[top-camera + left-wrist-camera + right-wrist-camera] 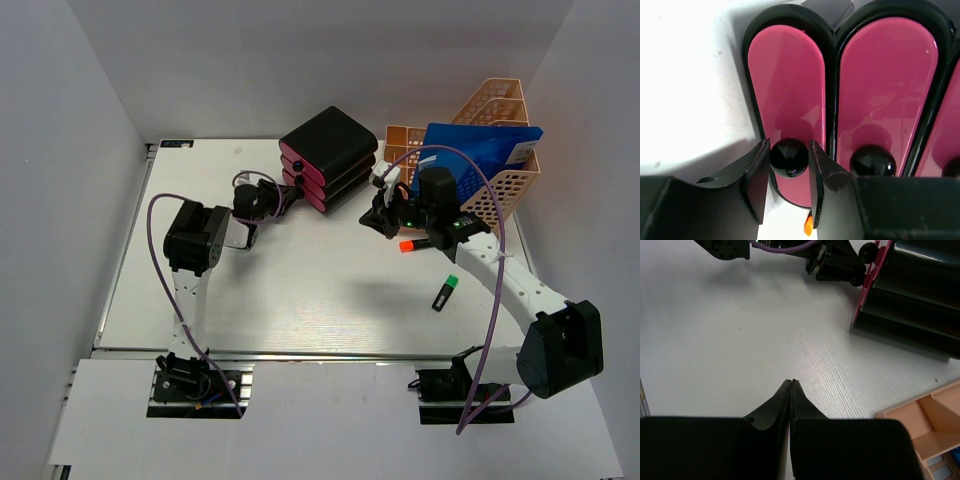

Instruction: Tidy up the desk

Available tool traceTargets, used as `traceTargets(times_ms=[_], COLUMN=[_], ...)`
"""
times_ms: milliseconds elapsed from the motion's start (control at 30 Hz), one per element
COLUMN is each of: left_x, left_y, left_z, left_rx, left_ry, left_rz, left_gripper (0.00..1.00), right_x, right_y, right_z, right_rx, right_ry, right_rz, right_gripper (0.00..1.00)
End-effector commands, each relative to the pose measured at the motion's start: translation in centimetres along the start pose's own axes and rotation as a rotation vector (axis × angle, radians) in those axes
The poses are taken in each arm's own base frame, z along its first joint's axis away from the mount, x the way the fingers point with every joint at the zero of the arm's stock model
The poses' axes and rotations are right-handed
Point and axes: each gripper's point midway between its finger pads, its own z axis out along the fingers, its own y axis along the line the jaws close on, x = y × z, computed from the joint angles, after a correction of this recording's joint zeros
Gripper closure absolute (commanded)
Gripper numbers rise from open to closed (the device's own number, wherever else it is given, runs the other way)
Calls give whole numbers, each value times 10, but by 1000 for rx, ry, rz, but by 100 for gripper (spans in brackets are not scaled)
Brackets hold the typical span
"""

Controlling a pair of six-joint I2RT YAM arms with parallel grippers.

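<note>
The white desk (300, 290) holds a black-and-pink drawer box (330, 160) at the back middle. My left gripper (266, 198) is at the box's front. In the left wrist view the gripper (789, 144) is shut on the black round knob (789, 158) of the pink drawer front (787, 85) nearest the desk top, one finger on each side. My right gripper (384, 222) hovers just right of the box. In the right wrist view it (791, 383) is shut and empty above bare desk (740, 330).
A peach mesh file rack (500, 185) with a blue folder (480, 150) stands at the back right. An orange-capped marker (407, 245) and a green-capped marker (445, 292) lie near the right arm. A small orange thing (809, 226) shows under the left fingers.
</note>
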Motion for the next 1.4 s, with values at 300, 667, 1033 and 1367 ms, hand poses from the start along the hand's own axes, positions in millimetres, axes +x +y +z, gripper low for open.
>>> traceTargets(times_ms=[300, 667, 1033, 1367], left_x=[12, -9, -17, -34], left_y=[2, 13, -4, -39], left_z=[-52, -86, -89, -141], left_rx=[-43, -135, -171, -243], left_ry=[40, 5, 27, 27], left_rz=[51, 61, 130, 321], left_gripper=[76, 75, 28, 28], right_x=[3, 8, 22, 58], right_y=[-2, -2, 32, 45], right_z=[1, 3, 1, -4], right_rx=[5, -4, -223, -309], right_ry=[-4, 9, 27, 61], right_rz=[-17, -23, -151, -311], right_gripper=[100, 100, 48, 47])
